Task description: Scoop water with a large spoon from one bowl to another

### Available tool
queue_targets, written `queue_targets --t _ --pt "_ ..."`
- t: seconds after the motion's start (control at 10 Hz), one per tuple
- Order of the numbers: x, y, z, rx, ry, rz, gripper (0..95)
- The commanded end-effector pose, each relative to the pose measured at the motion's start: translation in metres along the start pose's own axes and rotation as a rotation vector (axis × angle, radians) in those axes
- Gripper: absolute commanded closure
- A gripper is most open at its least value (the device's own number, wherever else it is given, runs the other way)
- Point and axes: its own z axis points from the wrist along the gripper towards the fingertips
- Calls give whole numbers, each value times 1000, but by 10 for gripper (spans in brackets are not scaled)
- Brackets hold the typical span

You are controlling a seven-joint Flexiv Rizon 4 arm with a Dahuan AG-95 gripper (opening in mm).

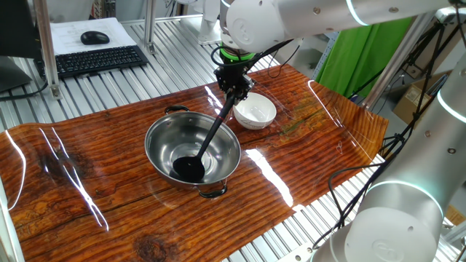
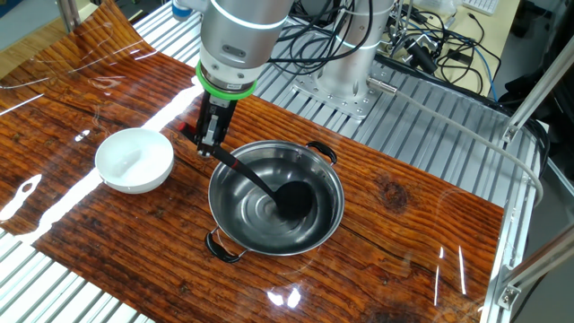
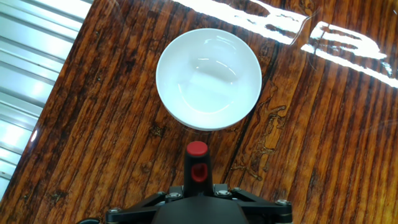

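Your gripper (image 2: pixel 208 144) pinches the large spoon (image 1: pixel 210 140) by its handle's upper end, jaws pressed on it. Scoop sits low inside the steel bowl (image 2: pixel 327 224), resting near its bottom; water there is not discernible. White bowl (image 3: pixel 208 78) stands just beside the steel one, on the wooden table (image 1: pixel 87 189), faint shine inside.

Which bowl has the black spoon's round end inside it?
The big shiny steel bowl with loop handles. The ladle rests in it; the small white bowl beside it holds no spoon.
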Motion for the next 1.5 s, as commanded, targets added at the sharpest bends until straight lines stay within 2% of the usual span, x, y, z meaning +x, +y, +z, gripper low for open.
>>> queue_targets --t 0.1,0.2,0.3,0.8,1.5 --pt "0 0 0 -1 1 -1 760" --pt "0 0 0 -1 2 1 760" --pt "1 0 1 -1 2 0 570" --pt "2 0 1 -4 3 3 570" --pt "14 3 13 -20 10 38 570"
